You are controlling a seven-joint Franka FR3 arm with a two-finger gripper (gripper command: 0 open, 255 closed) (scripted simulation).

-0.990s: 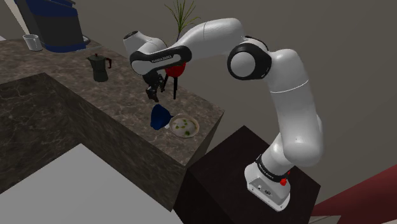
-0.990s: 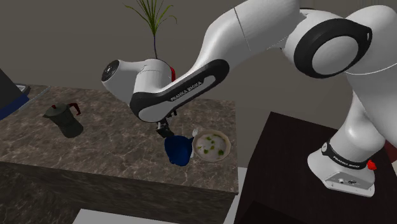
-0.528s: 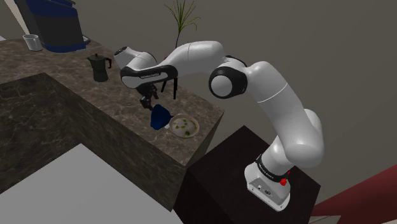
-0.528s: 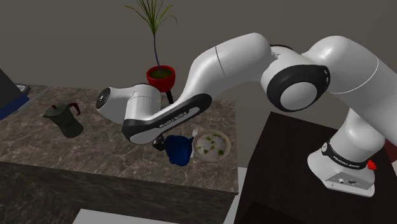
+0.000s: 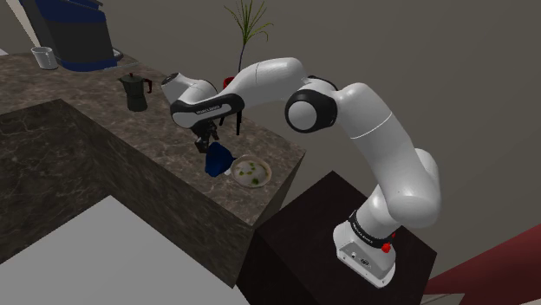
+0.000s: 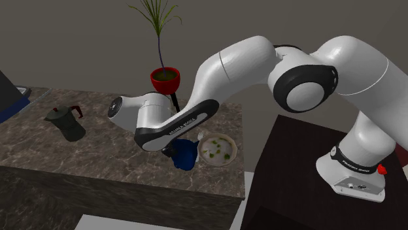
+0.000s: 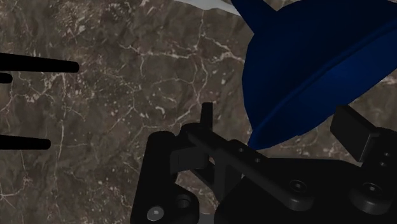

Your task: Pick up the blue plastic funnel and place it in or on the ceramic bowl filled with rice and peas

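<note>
A dark blue funnel [image 5: 218, 159] lies tipped on its side on the dark marble counter [image 5: 104, 121], right beside a pale bowl [image 5: 251, 172] holding rice and green peas. In the second exterior view the funnel [image 6: 186, 155] touches or nearly touches the bowl [image 6: 216, 148]. My black gripper [image 5: 208, 144] hangs low over the funnel, on its side away from the bowl. In the wrist view the gripper [image 7: 280, 121] is open, its fingers standing apart on either side of the funnel's wide rim [image 7: 305, 70], with a gap between one finger and the rim.
A dark moka pot [image 5: 133, 91] stands further back on the counter. A red plant pot [image 6: 164, 78] stands behind the arm. A blue machine [image 5: 80, 35] and a white cup [image 5: 43, 57] are at the far corner. The counter's edge runs just past the bowl, beside the dark stand [image 5: 329, 217].
The arm has stretched out and dropped the hand from well above the counter down to the funnel. In the last half second it shifted slightly closer to the funnel.
</note>
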